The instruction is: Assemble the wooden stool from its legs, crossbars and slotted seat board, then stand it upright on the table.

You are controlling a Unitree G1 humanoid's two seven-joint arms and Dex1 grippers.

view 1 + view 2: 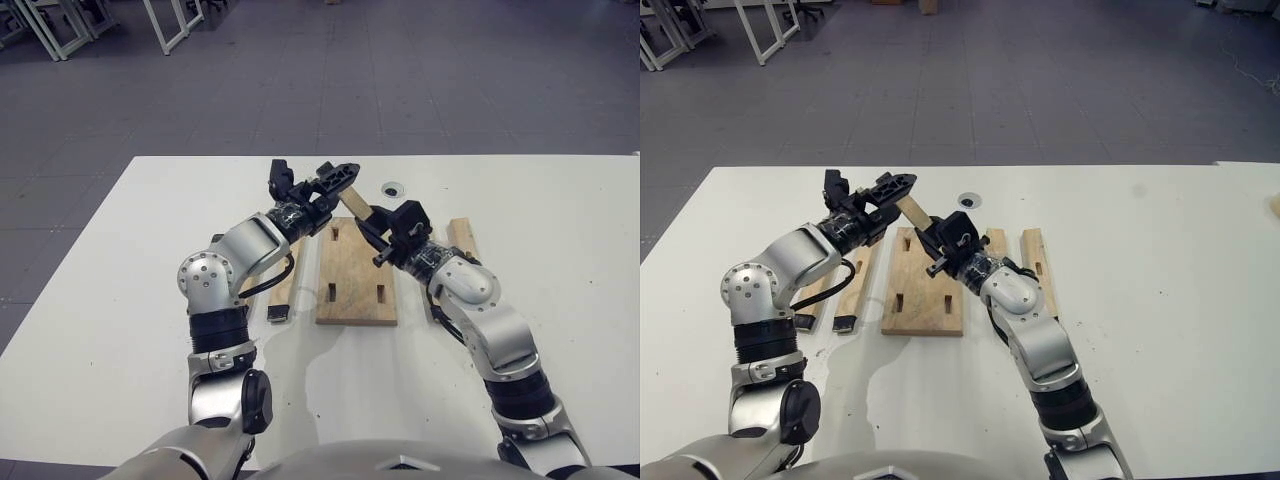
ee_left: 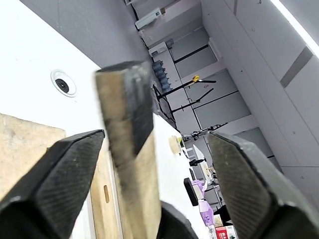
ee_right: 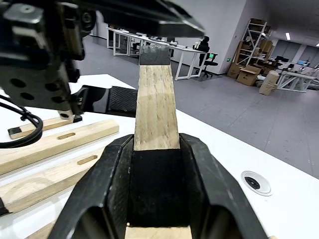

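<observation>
The slotted seat board point(image 1: 355, 282) lies flat in the middle of the white table. Above its far edge my right gripper point(image 1: 383, 226) is shut on a wooden crossbar point(image 1: 354, 203) with black ends, and the crossbar slants up and away. In the right wrist view the crossbar point(image 3: 156, 99) rises out of the shut fingers point(image 3: 112, 189). My left gripper point(image 1: 336, 180) is open at the crossbar's capped top end. In the left wrist view its two fingers point(image 2: 55, 184) stand on either side of the crossbar point(image 2: 127, 134).
Two wooden pieces point(image 1: 855, 283) with black ends lie left of the board, partly under my left arm. Two more point(image 1: 1037, 262) lie to its right by my right arm. A round cable hole point(image 1: 392, 186) sits behind the board. The table's near part is bare.
</observation>
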